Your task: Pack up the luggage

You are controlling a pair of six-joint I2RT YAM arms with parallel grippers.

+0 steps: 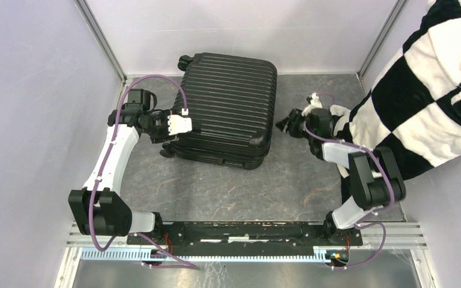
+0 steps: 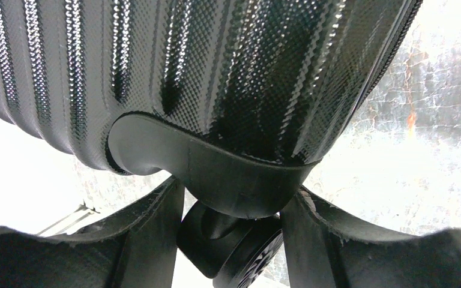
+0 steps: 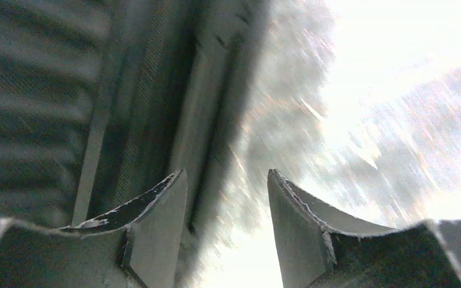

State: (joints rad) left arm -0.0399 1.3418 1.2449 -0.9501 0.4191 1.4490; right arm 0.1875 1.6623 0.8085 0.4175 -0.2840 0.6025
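The luggage, a black ribbed hard-shell suitcase, lies shut and flat on the grey table. At its near-left corner my left gripper has a finger on each side of a caster wheel's mount. Both fingers press against the mount, and the wheel hangs just below between them. To the right of the case my right gripper is open with nothing between its fingers. Its blurred wrist view shows the suitcase's side on the left.
A black-and-white checkered blanket hangs at the right, just behind my right arm. Pale enclosure walls stand close on the left, back and right. Another caster sticks out at the case's far-left corner.
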